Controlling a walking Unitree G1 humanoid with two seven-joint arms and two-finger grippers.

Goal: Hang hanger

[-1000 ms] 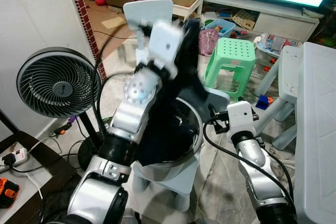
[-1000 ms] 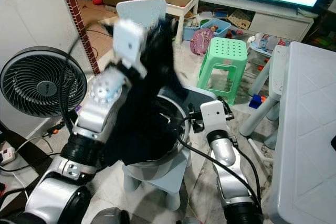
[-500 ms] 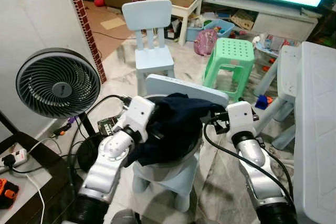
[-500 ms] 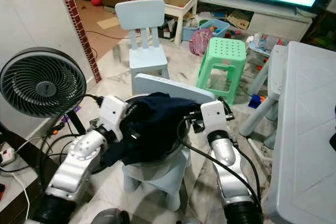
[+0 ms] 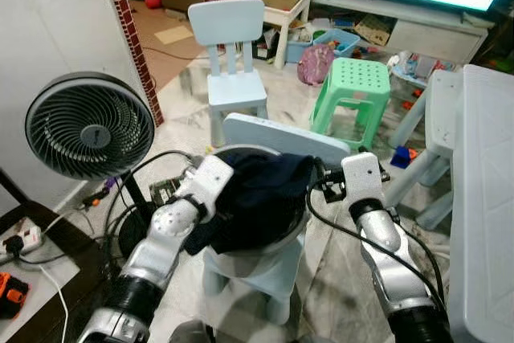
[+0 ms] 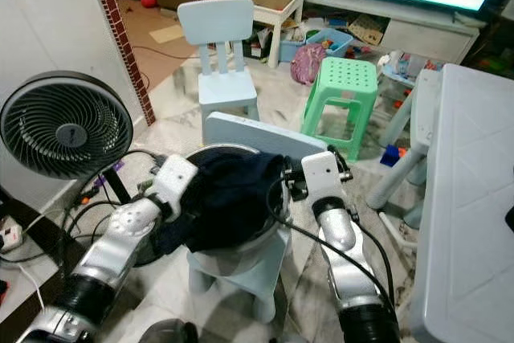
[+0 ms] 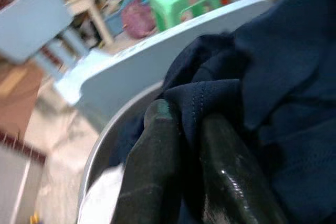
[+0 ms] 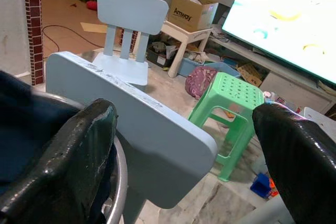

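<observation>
A dark navy garment (image 5: 261, 198) lies heaped in a silver metal basin (image 6: 261, 240). The basin stands on the seat of a small pale blue chair (image 5: 285, 139). My left gripper (image 7: 189, 121) is at the basin's left side, shut on a fold of the garment, with cloth pinched between its black fingers (image 7: 157, 156). My right gripper (image 8: 186, 114) is open at the basin's right rim, just before the chair's backrest (image 8: 142, 129), with nothing between its fingers (image 8: 79, 150). In the eye views the garment hides the left fingertips.
A black floor fan (image 5: 88, 126) stands close on the left, with cables on the floor around it. A second pale blue chair (image 5: 233, 54) and a green stool (image 5: 353, 86) stand behind. A white table (image 5: 486, 198) runs along the right.
My left arm has come down from high above the basin with the garment, which now lies heaped in the basin. My right gripper has stayed where it was.
</observation>
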